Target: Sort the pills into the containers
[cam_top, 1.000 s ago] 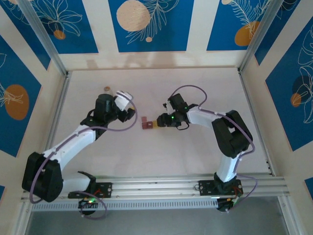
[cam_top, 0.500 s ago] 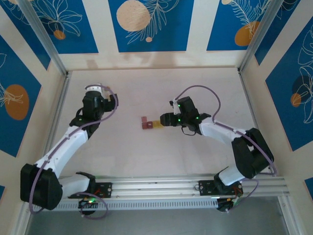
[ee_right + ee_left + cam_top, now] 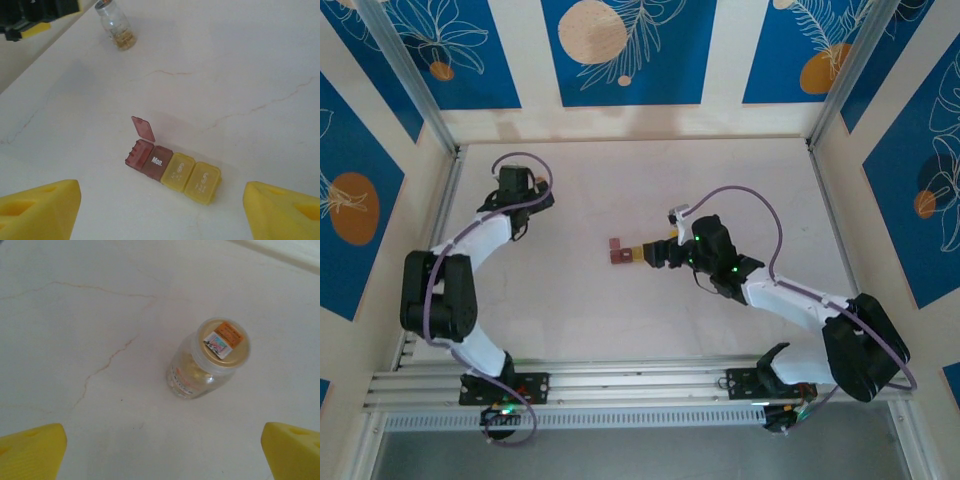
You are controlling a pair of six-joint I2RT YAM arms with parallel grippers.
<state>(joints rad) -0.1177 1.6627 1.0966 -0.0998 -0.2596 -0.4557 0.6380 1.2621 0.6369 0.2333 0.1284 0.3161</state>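
Your left gripper (image 3: pixel 162 450) is open, its yellow fingertips (image 3: pixel 30 450) wide apart with nothing between them. It hangs above a small clear pill bottle (image 3: pixel 207 360) with a gold cap, which stands upright on the white table (image 3: pixel 75 315), toward the far left side. Your right gripper (image 3: pixel 160 210) is open too and holds nothing. Just in front of it, in the middle of the table, lies the pill organizer (image 3: pixel 172 172), a short row of two dark red and two yellow boxes. The end red box has its lid (image 3: pixel 143 128) raised, and the other three look closed
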